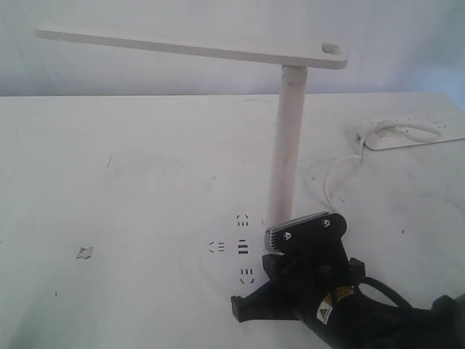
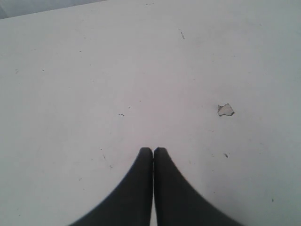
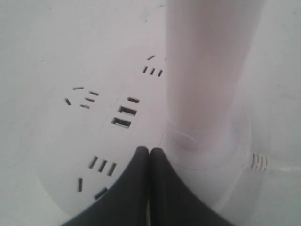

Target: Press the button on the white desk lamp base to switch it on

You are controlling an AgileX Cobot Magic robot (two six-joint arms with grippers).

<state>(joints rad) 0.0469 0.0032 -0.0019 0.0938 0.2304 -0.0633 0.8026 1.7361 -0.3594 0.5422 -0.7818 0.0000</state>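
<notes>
The white desk lamp base (image 1: 227, 263) lies at the table's front centre, showing dark socket slots and USB slits, with its slim pole (image 1: 285, 153) rising from it. In the right wrist view, a faint round ring that looks like the button (image 3: 182, 139) sits on the base (image 3: 61, 141) at the foot of the pole (image 3: 207, 70). My right gripper (image 3: 149, 150) is shut and empty, its tips over the base just beside that ring; whether they touch it I cannot tell. My left gripper (image 2: 153, 149) is shut and empty over bare table, away from the lamp.
The lamp's flat head (image 1: 189, 45) reaches left high over the table. A long white power strip (image 1: 418, 133) lies at the back right, with a thin cable (image 1: 336, 174) running toward the lamp. A small chipped spot (image 1: 85, 252) marks the table at left.
</notes>
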